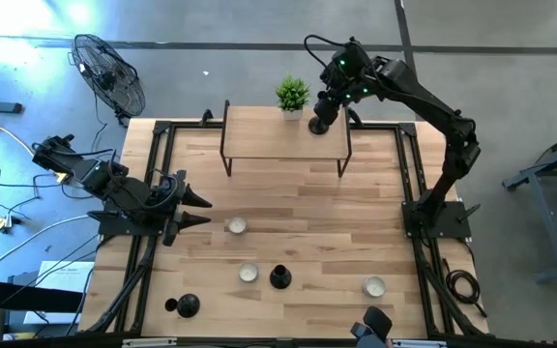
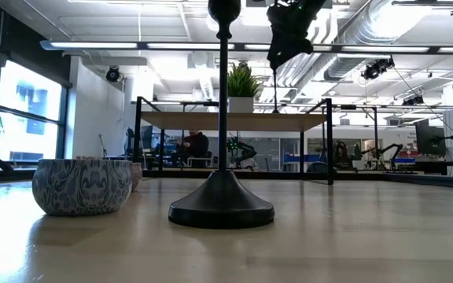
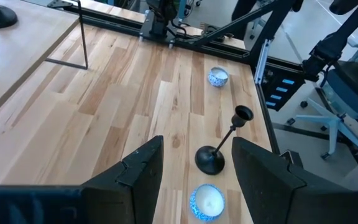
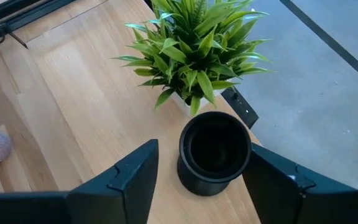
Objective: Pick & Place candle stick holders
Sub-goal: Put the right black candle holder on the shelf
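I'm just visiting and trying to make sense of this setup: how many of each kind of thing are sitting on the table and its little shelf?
Black candlestick holders: 3
Small patterned candle bowls: 3
Potted plant: 1
Total: 7

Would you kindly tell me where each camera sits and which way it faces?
High: overhead, straight down; both arms, shelf.
Low: table height, level; candlestick holder, one arm above.
Left wrist: past its fingers at the same candlestick holder.
Right wrist: down past its fingers at a black cup beside the plant, also in high view.
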Tool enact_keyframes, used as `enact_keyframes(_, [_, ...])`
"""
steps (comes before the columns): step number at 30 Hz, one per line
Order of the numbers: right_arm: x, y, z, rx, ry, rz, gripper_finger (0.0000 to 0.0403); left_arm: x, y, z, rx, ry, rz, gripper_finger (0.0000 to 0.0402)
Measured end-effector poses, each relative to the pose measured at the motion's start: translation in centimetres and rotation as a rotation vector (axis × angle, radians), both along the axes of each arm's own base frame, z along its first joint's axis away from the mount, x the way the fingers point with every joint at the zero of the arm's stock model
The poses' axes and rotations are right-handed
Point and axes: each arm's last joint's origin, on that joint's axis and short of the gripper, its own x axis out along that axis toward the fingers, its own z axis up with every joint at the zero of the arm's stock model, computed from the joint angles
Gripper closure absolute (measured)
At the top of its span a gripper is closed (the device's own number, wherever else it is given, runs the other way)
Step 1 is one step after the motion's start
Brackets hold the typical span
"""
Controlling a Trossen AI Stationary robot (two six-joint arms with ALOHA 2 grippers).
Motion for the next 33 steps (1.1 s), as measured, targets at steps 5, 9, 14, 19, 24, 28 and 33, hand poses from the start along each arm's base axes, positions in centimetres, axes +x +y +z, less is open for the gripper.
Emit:
enact_keyframes(5, [0.0, 0.0, 0.0, -0.004, 0.002, -0.002, 0.0176, 0.0, 0.0, 0.0, 0.0, 0.0, 0.0, 0.0214])
enact_keyframes(9, [0.0, 0.0, 0.0, -0.006, 0.004, -0.004, 0.0175, 0.0, 0.0, 0.0, 0.0, 0.0, 0.0, 0.0214])
enact_keyframes(14, [-0.1, -0.1, 0.0, -0.04, 0.029, -0.032, 0.0177, 0.0, 0.0, 0.0, -0.001, 0.0, 0.0, 0.0214])
enact_keyframes(19, [-0.1, -0.1, 0.0, -0.046, 0.034, -0.036, 0.0178, 0.0, 0.0, 0.0, -0.001, 0.0, 0.0, 0.0214])
enact_keyframes(24, [-0.1, -0.1, 0.0, -0.044, 0.031, -0.033, 0.0178, 0.0, 0.0, 0.0, 0.0, 0.001, 0.0, 0.0214])
enact_keyframes(28, [-0.2, 0.3, 0.4, -0.043, 0.014, -0.017, 0.0178, 0.0, 0.0, 0.0, 0.0, 0.001, 0.0, 0.0214])
enact_keyframes(33, [-1.1, 1.3, 1.7, -0.084, -0.005, -0.019, 0.0178, 0.0, 0.0, 0.0, 0.0, 0.002, 0.0, 0.0214])
